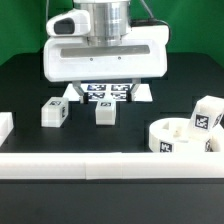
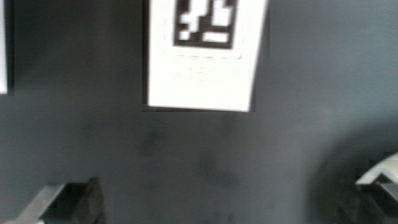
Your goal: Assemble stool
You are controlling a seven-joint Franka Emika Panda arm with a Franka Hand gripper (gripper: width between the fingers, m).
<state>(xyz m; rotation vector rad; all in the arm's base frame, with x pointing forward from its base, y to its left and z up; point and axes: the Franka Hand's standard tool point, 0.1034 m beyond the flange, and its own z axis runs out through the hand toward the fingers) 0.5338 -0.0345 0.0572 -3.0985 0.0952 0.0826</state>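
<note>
Beginning with the table [image 1: 25, 90]: broad bare black surface on the exterior view's left and behind the parts, so ample room for a sweep there. Closed off along the near side by the long white bar [image 1: 100, 165]. Risks jamming a part against that bar on any low drag toward it, with no way past.

Next, the gripper [image 2: 217, 195]: poised close to the marker board [image 2: 196, 60], fingers [image 2: 63, 203] spread wide at the two sides of the wrist view, clasping nothing, only bare table between them. Could snag the board's edge on a careless descent or drift, so probably calls for a move clear of it before going down.

Then the seat [image 1: 155, 132]: lying at the exterior view's right, close to the bar, carrying a leg [image 1: 207, 118] tilted on it. Cannot tell whether socketed or merely resting. Judged easy to topple that leg, or to skid the light disc, with one knock from the wide hand. Little free room between seat and bar.

Last, the left loose leg [image 1: 53, 112] and the middle loose leg [image 1: 104, 113]: on the table just in front of the marker board, apart from each other, open surface around both. Likely hazard: an off-centre pinch, twisting or tipping the blocky piece.
</note>
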